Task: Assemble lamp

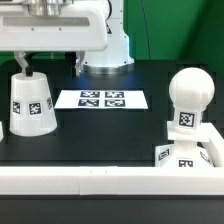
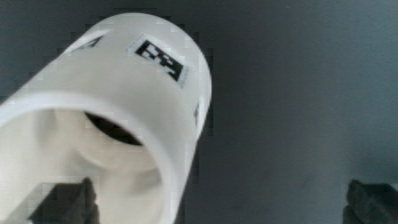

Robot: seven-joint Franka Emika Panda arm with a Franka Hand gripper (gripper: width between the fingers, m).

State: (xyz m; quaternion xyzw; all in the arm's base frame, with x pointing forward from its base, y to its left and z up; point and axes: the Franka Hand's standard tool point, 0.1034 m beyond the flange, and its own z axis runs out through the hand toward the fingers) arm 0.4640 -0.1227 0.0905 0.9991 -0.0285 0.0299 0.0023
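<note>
Lamp shade under the gripper, bulb already seated on the base.

The tapered shade (image 1: 31, 103) is standing wide end down on the black desk (image 1: 110, 125) at the exterior view's left, showing square markers on its side, and the gripper (image 1: 22, 62) is hanging right over its narrow top; in the wrist view the shade (image 2: 134, 110) is filling much of the picture's left half, with its dark opening showing, and the dark fingertips (image 2: 63, 203) are sitting spread, one at its open top and the other well clear, so the gripper is gaping rather than pinching. At the exterior view's right the ball bulb (image 1: 189, 97) is standing upright on the square base (image 1: 184, 157), well apart from the shade. Between them the marker board (image 1: 101, 100) is lying flat.
</note>
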